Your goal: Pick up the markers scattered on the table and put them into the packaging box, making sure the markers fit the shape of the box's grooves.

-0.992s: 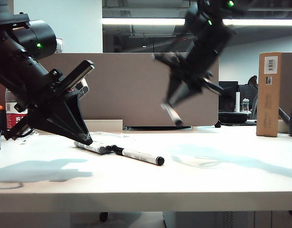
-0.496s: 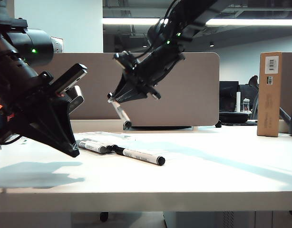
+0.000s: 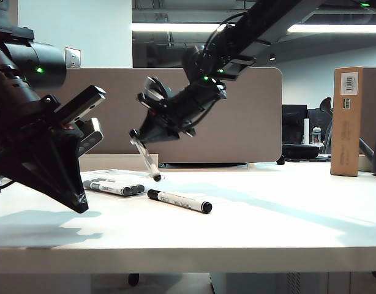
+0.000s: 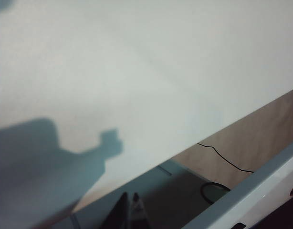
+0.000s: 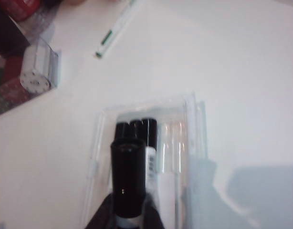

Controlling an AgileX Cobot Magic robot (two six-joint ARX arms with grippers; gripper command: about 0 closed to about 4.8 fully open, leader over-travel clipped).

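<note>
1. The packaging box [image 5: 194, 125], a clear shallow tray, lies on the white table [image 3: 286, 214] at exterior-view left, with three markers [image 5: 137, 128] bedded side by side in its grooves [image 5: 171, 143]
2. One further marker [image 3: 179, 201] lies loose on the table just in front of the box
3. The right gripper [image 5: 127, 214], reached across to the left above the box, pinches a marker [image 3: 145, 158] that hangs tilted, its lower tip just over the tray
4. The left gripper [image 4: 129, 212] hangs low over the table's front edge at far left, its jaws pressed together on nothing
</note>
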